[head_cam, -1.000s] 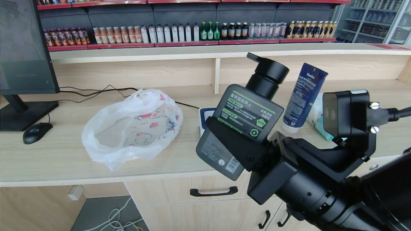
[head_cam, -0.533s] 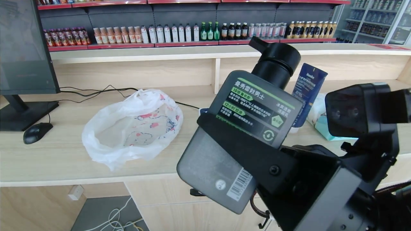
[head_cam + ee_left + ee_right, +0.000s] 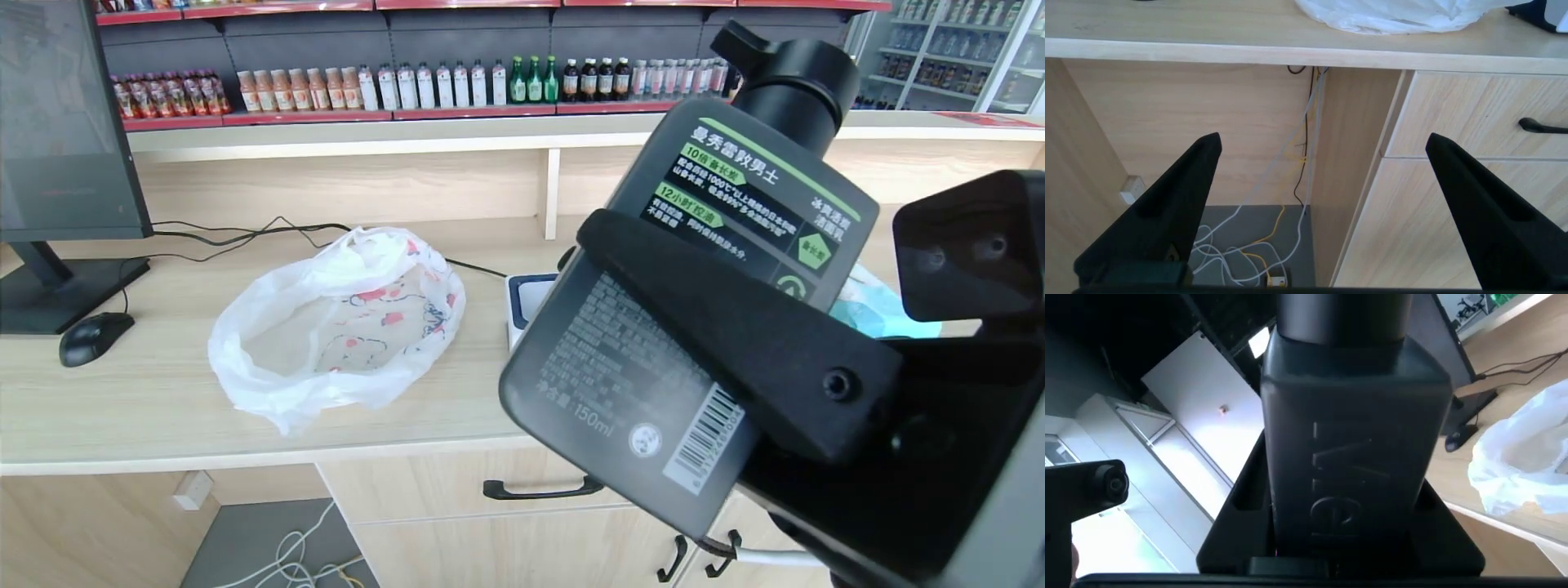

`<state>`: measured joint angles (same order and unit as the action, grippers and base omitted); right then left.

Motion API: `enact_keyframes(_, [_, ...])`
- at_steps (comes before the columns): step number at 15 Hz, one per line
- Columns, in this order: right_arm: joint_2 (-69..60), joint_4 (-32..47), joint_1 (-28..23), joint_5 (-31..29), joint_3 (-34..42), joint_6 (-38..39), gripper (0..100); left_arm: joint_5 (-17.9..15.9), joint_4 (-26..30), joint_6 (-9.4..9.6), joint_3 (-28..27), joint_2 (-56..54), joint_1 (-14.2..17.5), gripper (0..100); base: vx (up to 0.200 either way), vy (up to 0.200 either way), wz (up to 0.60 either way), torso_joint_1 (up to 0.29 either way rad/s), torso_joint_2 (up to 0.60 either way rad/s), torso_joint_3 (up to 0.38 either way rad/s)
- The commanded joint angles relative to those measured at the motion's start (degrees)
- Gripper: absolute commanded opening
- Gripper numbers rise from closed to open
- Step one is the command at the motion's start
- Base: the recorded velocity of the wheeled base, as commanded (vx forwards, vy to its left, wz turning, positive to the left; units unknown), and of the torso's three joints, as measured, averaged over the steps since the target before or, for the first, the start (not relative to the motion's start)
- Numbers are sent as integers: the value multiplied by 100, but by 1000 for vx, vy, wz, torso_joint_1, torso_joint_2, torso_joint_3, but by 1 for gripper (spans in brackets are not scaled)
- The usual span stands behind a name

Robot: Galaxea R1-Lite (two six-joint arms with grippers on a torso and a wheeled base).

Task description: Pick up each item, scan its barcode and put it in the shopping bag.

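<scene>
Pump bottle (image 3: 604,367) gripped by right tool (image 3: 653,278) hangs clear of shopping bag (image 3: 335,327); left tool (image 3: 1323,155) gapes.

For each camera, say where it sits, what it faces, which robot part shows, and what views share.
Head view: on the head, facing down onto the light wooden counter; right tool clamps dark grey pump bottle.
Left wrist view: on the left wrist, facing the counter's front; open left tool.
Right wrist view: on the right wrist, looking along the clamped bottle.
All share the white plastic shopping bag.
</scene>
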<state>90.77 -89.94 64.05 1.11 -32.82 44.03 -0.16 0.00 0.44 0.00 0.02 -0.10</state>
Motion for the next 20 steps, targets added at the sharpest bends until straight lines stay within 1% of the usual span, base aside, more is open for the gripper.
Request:
enact_keyframes(1, [-24, -6, 11, 3, -5, 35, 0, -2, 0, 0, 0, -2, 1, 100, 0, 0, 0, 0, 0, 0])
enact_keyframes(8, [90, -6, 11, 3, -41, 88, 0, -2, 0, 0, 0, -2, 1, 100, 0, 0, 0, 0, 0, 0])
enact_keyframes(12, [116, -6, 11, 3, -58, -220, 0, -2, 0, 0, 0, -2, 1, 100, 0, 0, 0, 0, 0, 0])
enact_keyframes(13, [116, -6, 2, 3, -49, -501, 0, -2, 0, 0, 0, -2, 1, 100, 0, 0, 0, 0, 0, 0])
enact_keyframes(14, [116, -6, 11, 3, -49, -518, 0, -2, 0, 0, 0, -2, 1, 100, 0, 0, 0, 0, 0, 0])
enact_keyframes(15, [116, -6, 11, 3, -49, -1072, 0, -2, 0, 0, 0, -2, 1, 100, 0, 0, 0, 0, 0, 0])
enact_keyframes(20, [274, -6, -24, -5, 65, -2698, 0, -2, 0, 0, 0, -2, 1, 100, 0, 0, 0, 0, 0, 0])
